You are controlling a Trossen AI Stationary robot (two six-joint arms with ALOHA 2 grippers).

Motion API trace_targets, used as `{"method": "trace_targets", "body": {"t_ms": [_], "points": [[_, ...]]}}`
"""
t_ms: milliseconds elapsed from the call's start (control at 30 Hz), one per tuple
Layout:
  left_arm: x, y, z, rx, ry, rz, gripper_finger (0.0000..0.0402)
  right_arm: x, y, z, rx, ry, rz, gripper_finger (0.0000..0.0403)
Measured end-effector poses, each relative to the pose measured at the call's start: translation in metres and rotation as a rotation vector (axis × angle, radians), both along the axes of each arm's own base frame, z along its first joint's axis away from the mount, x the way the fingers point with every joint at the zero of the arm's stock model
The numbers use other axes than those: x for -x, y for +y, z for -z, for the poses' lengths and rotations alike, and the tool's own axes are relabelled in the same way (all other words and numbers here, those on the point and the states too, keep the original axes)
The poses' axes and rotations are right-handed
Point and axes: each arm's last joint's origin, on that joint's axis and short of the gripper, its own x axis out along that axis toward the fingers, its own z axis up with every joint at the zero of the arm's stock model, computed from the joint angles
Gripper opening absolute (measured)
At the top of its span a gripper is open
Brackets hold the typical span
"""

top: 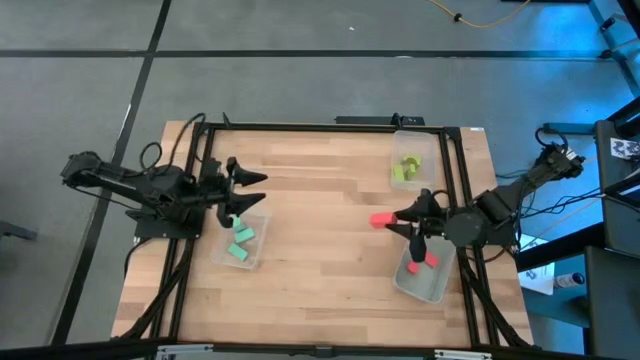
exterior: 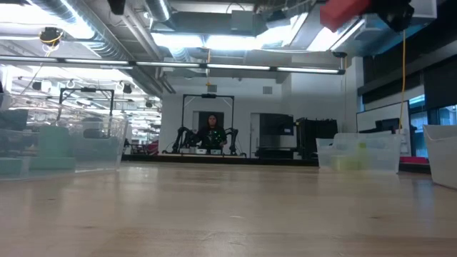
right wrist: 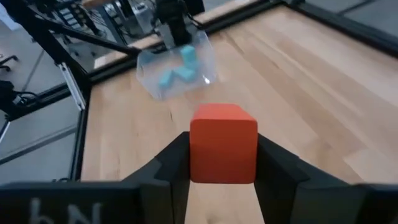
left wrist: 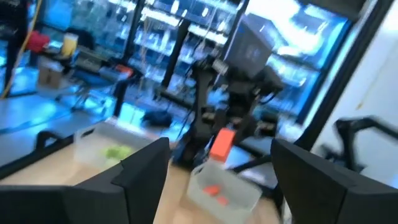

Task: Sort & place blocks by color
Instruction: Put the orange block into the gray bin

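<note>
One red block [right wrist: 223, 144] is clamped between the right gripper's [top: 385, 220] fingers; the left gripper [top: 252, 192] is held open above teal blocks [top: 240, 240].

Lighting even and bright from overhead fluorescent strip lights [exterior: 214, 39], glaring white in the low view. Pale wooden desk [top: 320, 200] shows only soft shadows. Left wrist view motion-blurred with blue cast. Low view's near desk surface out of focus.
</note>
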Motion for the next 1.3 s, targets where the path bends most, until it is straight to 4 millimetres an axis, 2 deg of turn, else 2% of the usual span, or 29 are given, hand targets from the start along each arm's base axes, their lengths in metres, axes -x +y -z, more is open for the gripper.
{"method": "trace_targets", "body": {"t_ms": [233, 433, 533, 700, 800, 933, 1133, 1300], "points": [[0.006, -0.001, 0.001, 0.009, -0.039, 0.018, 0.0272, -0.003, 0.002, -0.005, 0.029, -0.055, -0.02, 0.0134], [0.005, -0.001, 0.001, 0.008, -0.037, 0.017, 0.0273, -0.002, 0.003, -0.007, -0.004, -0.02, -0.082, 0.0134], [0.005, -0.001, 0.001, 0.008, -0.037, 0.017, 0.0273, 0.0, 0.002, -0.016, -0.09, 0.095, -0.143, 0.0134], [0.005, -0.001, 0.001, 0.008, -0.037, 0.017, 0.0273, 0.004, 0.006, -0.019, -0.199, 0.451, -0.184, 0.0134], [0.005, -0.001, 0.001, 0.008, -0.037, 0.017, 0.0273, 0.004, 0.015, -0.003, -0.265, 0.701, -0.237, 0.0134], [0.005, -0.001, 0.002, 0.011, -0.033, 0.0, 0.0273, 0.003, 0.029, 0.028, -0.271, 0.932, -0.268, 0.0134], [0.005, -0.001, 0.002, 0.011, -0.032, -0.001, 0.0273, 0.004, 0.03, 0.075, -0.21, 1.099, -0.147, 0.0134], [0.005, -0.001, 0.001, 0.012, -0.036, -0.002, 0.0273, 0.003, 0.029, 0.089, -0.215, 1.082, -0.059, 0.0134]]}}
